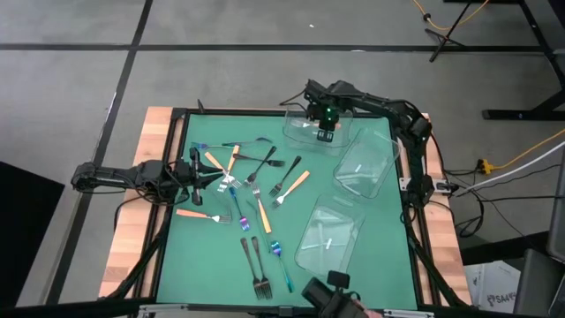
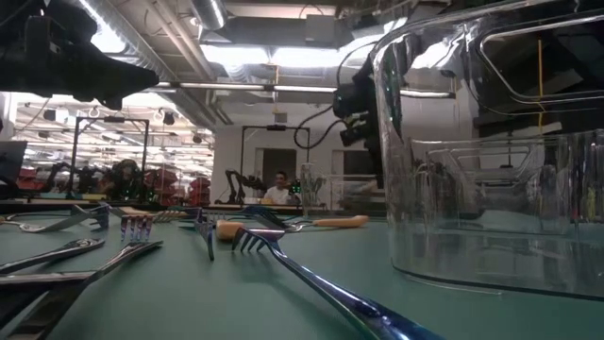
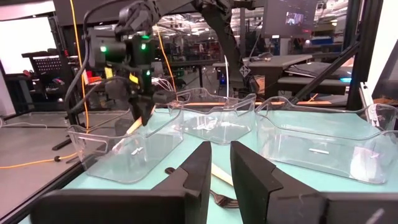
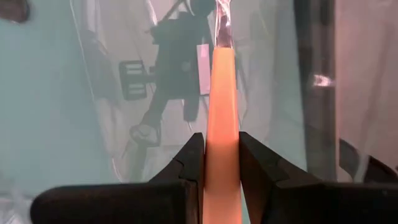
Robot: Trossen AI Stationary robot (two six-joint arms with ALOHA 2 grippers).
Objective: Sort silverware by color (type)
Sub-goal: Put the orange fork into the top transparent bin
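My right gripper [image 1: 325, 134] points down over the far clear tray [image 1: 305, 131], shut on an orange-handled fork [image 4: 222, 93] whose silver head [image 4: 222, 25] points away from the fingers. In the left wrist view this gripper [image 3: 145, 115] hangs at the tray's [image 3: 124, 149] rim. Loose silverware lies flat on the green mat [image 1: 353, 274]: orange-handled forks [image 1: 296, 185], dark forks [image 1: 256, 265] and a blue fork [image 1: 278, 252]. My left gripper [image 1: 216, 177] waits level at the mat's left side, its fingers [image 3: 199, 165] slightly apart, nothing between them. My right gripper pinches the fork's orange handle [image 4: 222, 146] between its two fingers, one on each side. The fingers come from above, pointing down, and cross the handle. The fork is lifted clear and hangs tilted below the fingertips [image 3: 134, 126], head downward, at the far tray.
Two more clear trays stand along the mat's right side, a middle one [image 1: 366, 163] and a near one [image 1: 331, 234]. Wooden table edges [image 1: 132, 256] border the mat. A person shows far off in the room [image 2: 278, 189].
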